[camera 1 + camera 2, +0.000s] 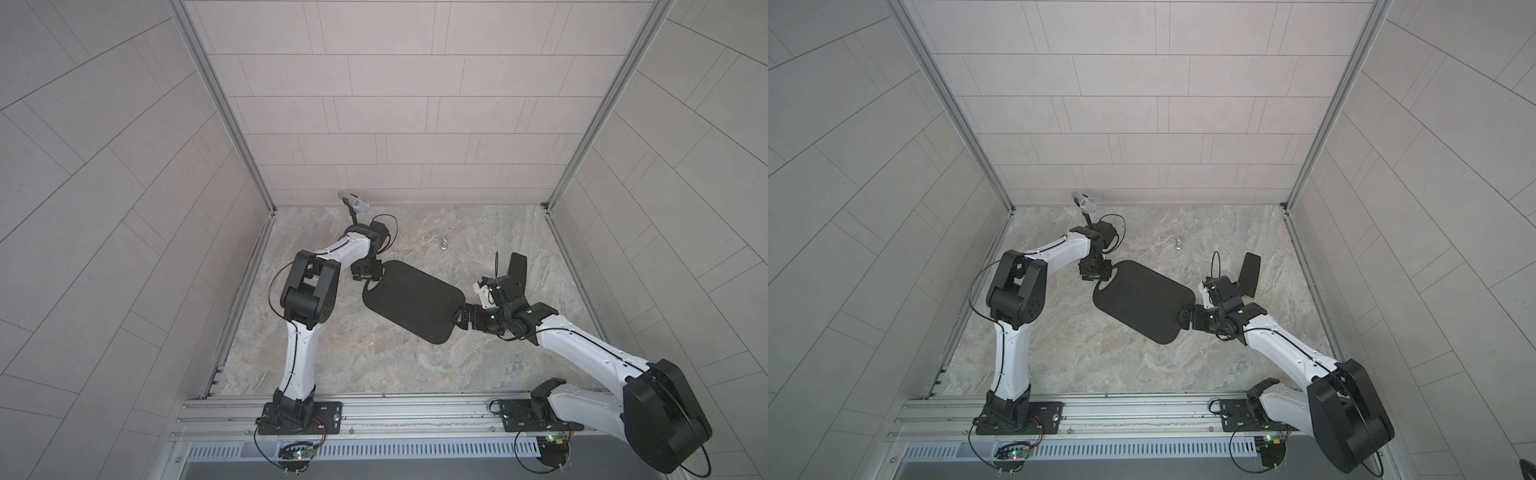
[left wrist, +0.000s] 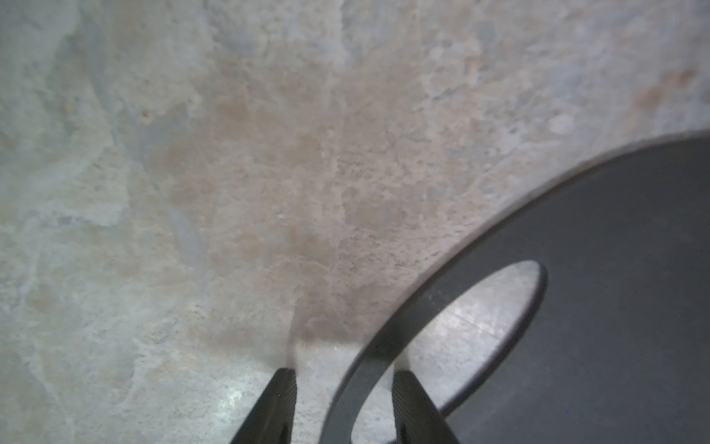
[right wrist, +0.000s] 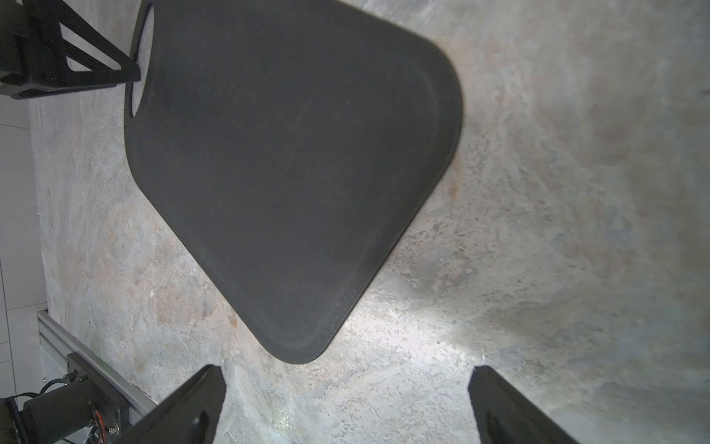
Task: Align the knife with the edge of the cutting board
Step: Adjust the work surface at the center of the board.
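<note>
Left wrist: left end effector (image 2: 343, 372), jaws apart, straddles rim of the cutting board (image 2: 614, 269).

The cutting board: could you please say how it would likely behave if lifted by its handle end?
The cutting board lies flat and looks thin, so probably stiff and light. Gripped only beside its handle hole, it may swing or tilt. Its matte surface probably resists slipping.

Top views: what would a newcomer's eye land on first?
The black cutting board lies diagonally at centre. The left gripper straddles its handle-hole rim, while the right gripper stands open at the opposite end. The knife lies apart, farther back on the right.
</note>
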### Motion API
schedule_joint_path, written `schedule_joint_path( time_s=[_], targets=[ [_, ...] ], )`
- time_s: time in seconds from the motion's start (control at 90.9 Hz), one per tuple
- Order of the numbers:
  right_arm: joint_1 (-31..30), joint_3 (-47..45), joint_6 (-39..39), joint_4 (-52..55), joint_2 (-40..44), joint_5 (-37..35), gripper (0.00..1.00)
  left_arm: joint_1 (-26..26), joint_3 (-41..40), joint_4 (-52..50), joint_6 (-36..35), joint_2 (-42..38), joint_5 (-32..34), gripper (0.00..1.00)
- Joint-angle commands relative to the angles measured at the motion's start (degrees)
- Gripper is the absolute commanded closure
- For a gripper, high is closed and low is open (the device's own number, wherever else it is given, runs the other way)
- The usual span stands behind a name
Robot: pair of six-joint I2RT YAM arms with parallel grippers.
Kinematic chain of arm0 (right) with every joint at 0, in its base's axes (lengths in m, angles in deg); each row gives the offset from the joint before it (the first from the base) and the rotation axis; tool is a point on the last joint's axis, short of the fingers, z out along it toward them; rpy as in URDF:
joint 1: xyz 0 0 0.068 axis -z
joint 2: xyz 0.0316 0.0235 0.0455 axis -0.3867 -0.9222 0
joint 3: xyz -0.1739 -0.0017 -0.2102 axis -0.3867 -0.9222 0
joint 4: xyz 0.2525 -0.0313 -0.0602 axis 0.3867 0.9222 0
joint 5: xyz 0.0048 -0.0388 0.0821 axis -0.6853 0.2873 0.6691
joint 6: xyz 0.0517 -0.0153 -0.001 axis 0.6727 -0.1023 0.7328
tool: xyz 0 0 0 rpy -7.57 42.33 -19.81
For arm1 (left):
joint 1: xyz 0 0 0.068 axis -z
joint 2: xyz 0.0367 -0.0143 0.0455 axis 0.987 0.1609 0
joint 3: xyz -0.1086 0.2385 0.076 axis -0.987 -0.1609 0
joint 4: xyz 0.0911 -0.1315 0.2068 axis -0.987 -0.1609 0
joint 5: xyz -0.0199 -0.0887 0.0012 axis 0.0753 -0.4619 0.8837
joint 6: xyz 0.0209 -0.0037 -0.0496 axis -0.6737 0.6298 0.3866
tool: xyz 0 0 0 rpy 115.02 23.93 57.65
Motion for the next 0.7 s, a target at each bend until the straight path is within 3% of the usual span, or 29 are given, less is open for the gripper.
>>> schedule_joint_path(
  time_s=[0.0, 0.264, 0.693],
  targets=[
    [0.1, -0.7, 0.8, -2.2, 1.1, 0.6, 0.00, -0.3, -4.3, -1.6, 1.4, 0.1, -0.4, 0.58],
    [0.1, -2.0, 0.8, -2.1, 1.6, 1.1, 0.00, -0.2, -9.5, -0.2, 4.3, -1.8, -2.2, 0.67],
    [0.1, -2.8, 1.5, -4.1, -0.6, 2.1, 0.00, 0.3, -20.0, 5.4, 10.9, -6.2, -6.3, 0.72]
  ],
)
